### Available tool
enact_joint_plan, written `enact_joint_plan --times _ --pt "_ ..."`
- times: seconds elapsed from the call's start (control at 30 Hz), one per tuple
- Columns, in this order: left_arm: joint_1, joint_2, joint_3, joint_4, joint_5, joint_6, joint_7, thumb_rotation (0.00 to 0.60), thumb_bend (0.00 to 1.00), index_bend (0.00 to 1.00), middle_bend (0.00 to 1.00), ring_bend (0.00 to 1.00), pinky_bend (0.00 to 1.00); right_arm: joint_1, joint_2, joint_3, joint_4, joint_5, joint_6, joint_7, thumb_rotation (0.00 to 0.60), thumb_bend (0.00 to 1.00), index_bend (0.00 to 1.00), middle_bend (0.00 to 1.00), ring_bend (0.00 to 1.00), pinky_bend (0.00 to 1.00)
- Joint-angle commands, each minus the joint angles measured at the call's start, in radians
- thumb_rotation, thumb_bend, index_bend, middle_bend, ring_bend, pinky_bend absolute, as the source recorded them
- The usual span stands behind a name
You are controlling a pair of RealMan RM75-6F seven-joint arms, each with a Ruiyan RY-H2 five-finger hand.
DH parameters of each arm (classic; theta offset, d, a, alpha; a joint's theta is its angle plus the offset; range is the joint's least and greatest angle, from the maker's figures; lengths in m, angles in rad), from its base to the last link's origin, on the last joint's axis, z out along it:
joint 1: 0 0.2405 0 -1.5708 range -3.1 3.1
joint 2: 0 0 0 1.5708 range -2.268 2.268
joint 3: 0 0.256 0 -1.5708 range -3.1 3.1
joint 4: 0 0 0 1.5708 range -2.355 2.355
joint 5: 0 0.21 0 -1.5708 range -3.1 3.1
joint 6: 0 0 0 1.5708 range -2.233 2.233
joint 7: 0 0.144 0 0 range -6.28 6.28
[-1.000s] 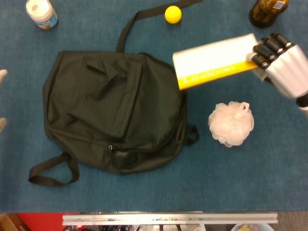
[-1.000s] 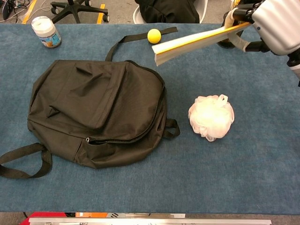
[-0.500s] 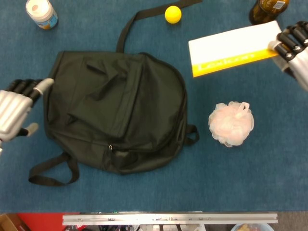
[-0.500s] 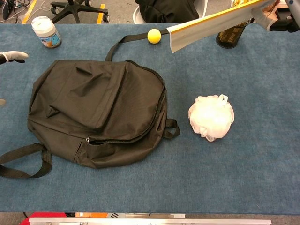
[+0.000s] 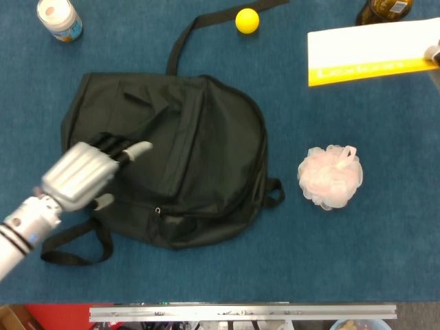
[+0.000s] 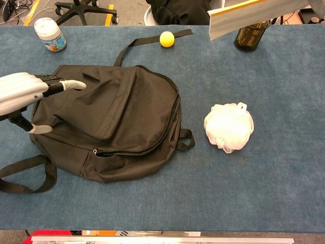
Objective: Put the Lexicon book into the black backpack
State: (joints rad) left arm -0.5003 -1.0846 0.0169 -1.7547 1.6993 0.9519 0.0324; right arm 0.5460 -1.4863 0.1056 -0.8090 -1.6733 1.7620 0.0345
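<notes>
The black backpack [image 5: 172,158] lies flat on the blue table, zipper along its near side, and also fills the left half of the chest view [image 6: 111,117]. My left hand [image 5: 86,172] hovers over its left part with fingers apart and nothing in it; the chest view shows this hand [image 6: 25,91] at the bag's left edge. The white Lexicon book [image 5: 375,49] with a yellow stripe is held up at the far right, well clear of the bag. Only a sliver of my right hand [image 5: 434,53] shows at the frame edge, gripping the book's right end. In the chest view the book [image 6: 254,12] hangs tilted above the table.
A yellow ball [image 5: 247,20] lies beyond the bag beside its long strap [image 5: 182,45]. A white jar [image 5: 59,18] stands far left, a brown bottle [image 6: 250,38] far right under the book. A pink bath pouf [image 5: 331,176] sits right of the bag. A loop strap [image 5: 75,244] trails near left.
My left hand has come in from the left edge over the backpack's left side. My right hand has carried the book further right and up, away from the bag.
</notes>
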Motion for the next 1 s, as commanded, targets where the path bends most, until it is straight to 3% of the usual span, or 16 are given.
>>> enact_joint_plan --times 0.03,0.43,0.73,1.0 --pt "-0.039 -0.041 -0.015 -0.008 -0.003 -0.032 0.003 0.6 0.18 0.07 0.13 0.15 0.17 -0.003 0.002 0.003 0.002 0.002 -0.001 0.002 0.6 0.35 0.79 0.72 0.48 0.46" --pt "-0.158 -0.189 -0.045 0.0 -0.052 -0.139 0.021 0.6 0.18 0.05 0.08 0.09 0.17 -0.018 0.006 0.013 0.013 0.009 -0.009 0.011 0.6 0.35 0.79 0.72 0.48 0.46" --pt "-0.228 -0.304 -0.06 0.027 -0.154 -0.234 0.108 0.6 0.18 0.0 0.03 0.03 0.16 -0.025 -0.004 0.018 0.038 0.014 -0.013 0.031 0.6 0.35 0.79 0.72 0.48 0.46" --pt "-0.26 -0.406 -0.07 0.051 -0.25 -0.254 0.204 0.6 0.18 0.0 0.0 0.01 0.12 -0.035 -0.005 0.021 0.054 0.017 -0.007 0.047 0.6 0.35 0.79 0.72 0.48 0.46"
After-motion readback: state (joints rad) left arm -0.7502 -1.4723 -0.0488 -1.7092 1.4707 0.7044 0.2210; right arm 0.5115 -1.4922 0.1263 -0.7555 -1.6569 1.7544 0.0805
